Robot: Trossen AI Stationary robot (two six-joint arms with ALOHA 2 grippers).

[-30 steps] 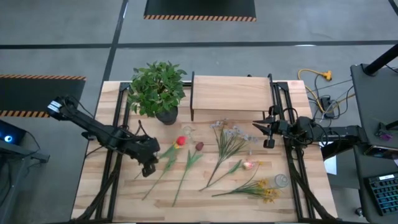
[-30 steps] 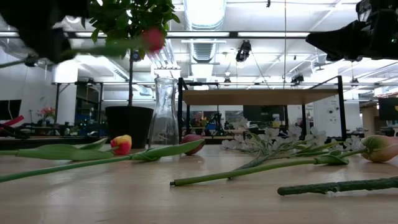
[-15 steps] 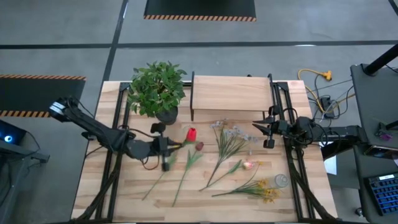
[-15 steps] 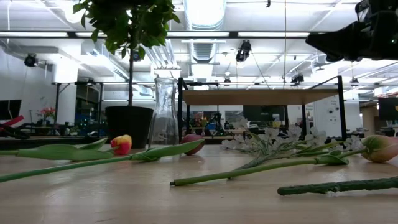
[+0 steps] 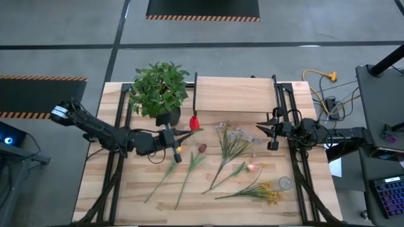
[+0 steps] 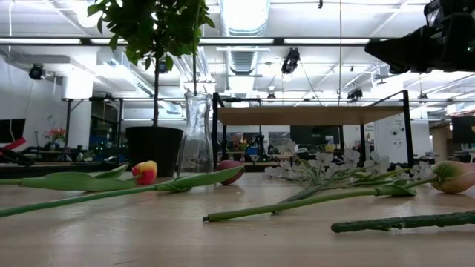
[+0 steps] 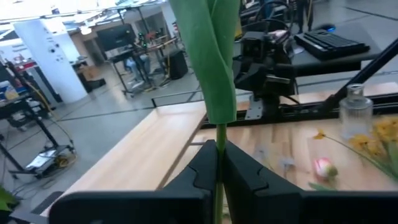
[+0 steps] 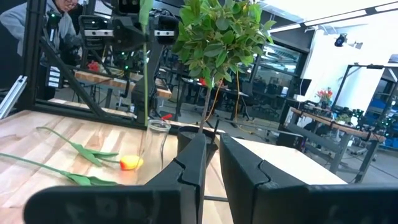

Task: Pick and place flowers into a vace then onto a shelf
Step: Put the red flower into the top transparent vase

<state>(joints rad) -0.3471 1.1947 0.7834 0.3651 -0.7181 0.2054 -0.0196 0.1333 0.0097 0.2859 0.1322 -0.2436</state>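
My left gripper [image 5: 177,135] is shut on a red tulip [image 5: 194,121], which it holds upright over the clear glass vase [image 6: 197,133]. The vase stands between the potted plant [image 5: 159,88] and the pale wooden shelf [image 5: 233,94]. The stem [image 8: 146,74] runs down to the vase's mouth [image 8: 158,124]; whether it is inside, I cannot tell. Other flowers lie flat on the table: a yellow-red tulip [image 6: 145,172], a maroon tulip [image 5: 202,149], white sprigs [image 5: 237,135], a pink bud [image 5: 252,167] and yellow clusters [image 5: 271,194]. My right gripper [image 5: 268,130] waits, shut and empty, by the right rail. My left gripper pinches the tulip's green stem [image 7: 219,134] between its two fingers, just below a long leaf [image 7: 211,62]. The fingers lie level, pointing toward the table's right edge, across the stem. The tulip stands upright, lifted clear of the table, its lower stem hanging toward the vase.
A bushy plant in a dark pot [image 6: 154,148] stands close to the vase on the far left. A small glass bottle [image 5: 285,183] stands near the right rail. Black rails [image 5: 297,170] run along both sides of the table. A person [image 8: 59,12] shows beyond the table.
My left gripper has risen and gone toward the far edge and the vase, turning as it went. The red tulip has swung with it from lying slanted to standing upright, and its head is now over the vase by the pot.
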